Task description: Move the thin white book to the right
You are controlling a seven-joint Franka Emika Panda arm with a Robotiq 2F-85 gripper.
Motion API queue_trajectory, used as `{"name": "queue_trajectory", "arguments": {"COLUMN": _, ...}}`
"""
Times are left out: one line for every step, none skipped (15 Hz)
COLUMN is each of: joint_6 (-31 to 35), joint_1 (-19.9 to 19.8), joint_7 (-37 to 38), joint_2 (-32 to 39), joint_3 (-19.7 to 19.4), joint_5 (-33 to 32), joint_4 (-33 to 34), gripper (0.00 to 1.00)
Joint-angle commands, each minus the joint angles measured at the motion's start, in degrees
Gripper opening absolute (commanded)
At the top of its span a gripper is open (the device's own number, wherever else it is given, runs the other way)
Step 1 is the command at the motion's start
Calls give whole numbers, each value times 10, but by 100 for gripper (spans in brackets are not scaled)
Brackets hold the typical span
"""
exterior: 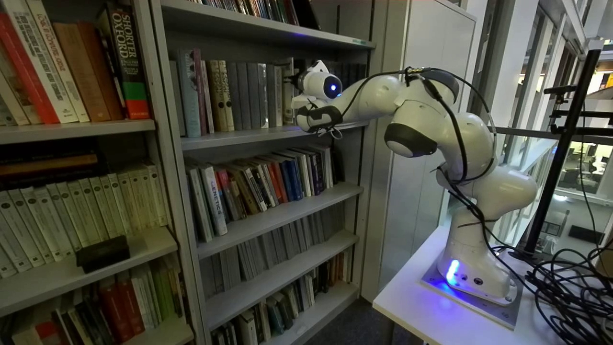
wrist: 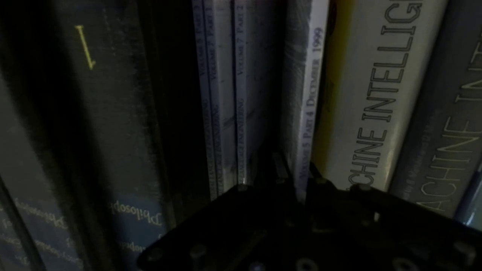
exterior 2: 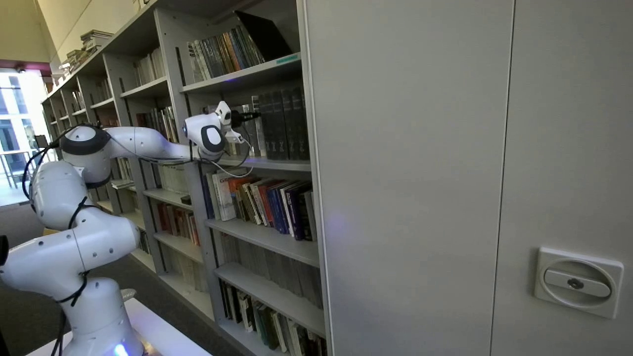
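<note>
Wrist view, some lettering upside down, so shelf-right is probably picture-left. Left to right: Philosophy volume (wrist: 118, 124); Language Engineering issues (wrist: 225, 98), which may topple or crumple if I push too far; dark gap; the thin white December 1999 issue (wrist: 310, 90), its spine clenched between my fingers (wrist: 279, 167); Machine Intelligence volume (wrist: 372, 94) just beside. Narrow hold: it could pivot or slip if its foot drags. Only this view shows the pinch. An exterior view adds the shelf edge (exterior 2: 282, 165) and a white cable loop (exterior 2: 238, 176), a possible snag.
</note>
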Motion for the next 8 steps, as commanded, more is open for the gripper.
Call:
{"name": "queue_trajectory", "arguments": {"joint_6": -1, "joint_1": -46, "joint_7": 5, "joint_2": -3, "joint_3": 15, "joint_5": 10, "joint_4": 49, "gripper": 2}}
{"name": "queue_trajectory", "arguments": {"joint_6": -2, "joint_1": -53, "joint_7": 5, "joint_2": -4, "joint_3": 19, "joint_5": 11, "joint_4": 56, "gripper": 2}}
{"name": "queue_trajectory", "arguments": {"joint_6": -3, "joint_1": -60, "joint_7": 5, "joint_2": -5, "joint_3": 22, "joint_5": 11, "joint_4": 61, "gripper": 2}}
{"name": "queue_trajectory", "arguments": {"joint_6": -4, "joint_1": -66, "joint_7": 5, "joint_2": -6, "joint_3": 25, "joint_5": 12, "joint_4": 67, "gripper": 2}}
{"name": "queue_trajectory", "arguments": {"joint_6": -4, "joint_1": -72, "joint_7": 5, "joint_2": -7, "joint_3": 28, "joint_5": 12, "joint_4": 72, "gripper": 2}}
{"name": "queue_trajectory", "arguments": {"joint_6": -5, "joint_1": -78, "joint_7": 5, "joint_2": -8, "joint_3": 31, "joint_5": 12, "joint_4": 77, "gripper": 2}}
{"name": "queue_trajectory", "arguments": {"joint_6": -5, "joint_1": -83, "joint_7": 6, "joint_2": -10, "joint_3": 33, "joint_5": 13, "joint_4": 81, "gripper": 2}}
{"name": "queue_trajectory", "arguments": {"joint_6": -6, "joint_1": -87, "joint_7": 6, "joint_2": -12, "joint_3": 35, "joint_5": 13, "joint_4": 85, "gripper": 2}}
